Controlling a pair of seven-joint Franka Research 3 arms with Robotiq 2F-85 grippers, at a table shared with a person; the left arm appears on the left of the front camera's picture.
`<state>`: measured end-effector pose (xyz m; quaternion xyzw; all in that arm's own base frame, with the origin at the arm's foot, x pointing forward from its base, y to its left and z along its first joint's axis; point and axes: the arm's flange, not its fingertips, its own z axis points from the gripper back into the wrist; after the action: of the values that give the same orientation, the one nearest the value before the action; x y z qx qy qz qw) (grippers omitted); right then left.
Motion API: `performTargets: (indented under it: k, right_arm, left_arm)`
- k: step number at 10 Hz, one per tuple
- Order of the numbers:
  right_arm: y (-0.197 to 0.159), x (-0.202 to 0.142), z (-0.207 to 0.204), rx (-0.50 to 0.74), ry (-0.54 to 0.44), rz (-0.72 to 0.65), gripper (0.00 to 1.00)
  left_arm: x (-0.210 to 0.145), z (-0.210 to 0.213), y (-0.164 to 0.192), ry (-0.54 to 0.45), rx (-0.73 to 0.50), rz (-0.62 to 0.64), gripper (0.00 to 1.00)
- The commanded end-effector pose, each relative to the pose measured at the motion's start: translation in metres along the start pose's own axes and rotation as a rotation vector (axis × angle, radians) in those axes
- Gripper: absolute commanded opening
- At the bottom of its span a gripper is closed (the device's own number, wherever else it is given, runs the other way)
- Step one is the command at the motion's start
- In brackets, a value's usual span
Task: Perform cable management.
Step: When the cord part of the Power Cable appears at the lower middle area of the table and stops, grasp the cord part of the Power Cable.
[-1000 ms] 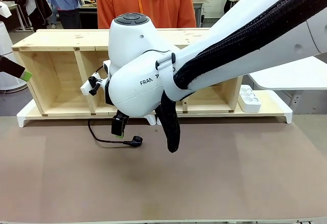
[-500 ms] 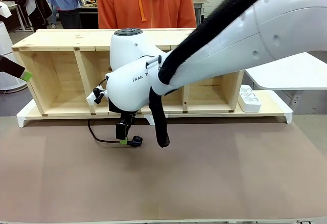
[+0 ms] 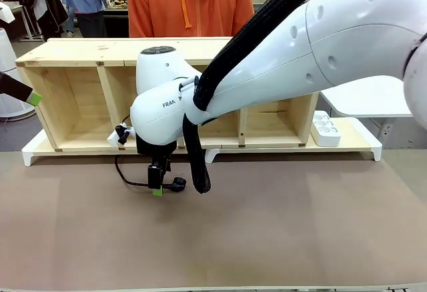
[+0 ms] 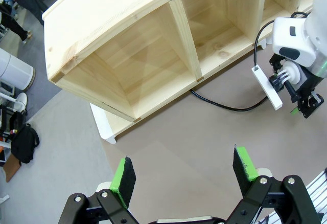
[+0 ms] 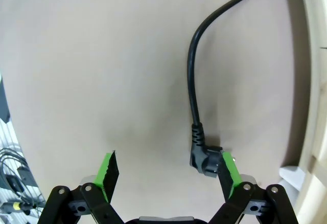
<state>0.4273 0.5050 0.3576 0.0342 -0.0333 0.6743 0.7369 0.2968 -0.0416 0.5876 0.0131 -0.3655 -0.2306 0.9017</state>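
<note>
**Item:** cable (image 3: 130, 182), black, one.
**Location:** on the worktop (image 3: 267, 239), just in front of the wooden shelf (image 3: 80, 52), coming out from under the shelf's front edge. The plug (image 5: 204, 157) lies flat at the free end.
**Step in hand:** approach to the plug; nothing gripped or lifted.
**Right jaws:** spread wide and empty, low over the worktop in front of the shelf. The plug sits off-centre between them, close against one pad (image 5: 226, 166).
**Left jaws:** spread and empty, off the shelf's left end.
**Next move, as judged:** centre on the plug, lower, close.
</note>
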Motion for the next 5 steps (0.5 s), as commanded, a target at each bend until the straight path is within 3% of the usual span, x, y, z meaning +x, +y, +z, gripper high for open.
performTargets:
  k: [1, 5]
  right_arm:
    - [-0.011, 0.007, -0.017, 0.044, 0.041, 0.046, 1.00]
    - [-0.020, 0.012, -0.034, 0.040, 0.079, 0.080, 1.00]
  left_arm:
    - [0.000, -0.001, 0.001, -0.001, 0.001, 0.001, 1.00]
    - [0.000, -0.001, 0.001, -0.001, 0.001, 0.001, 1.00]
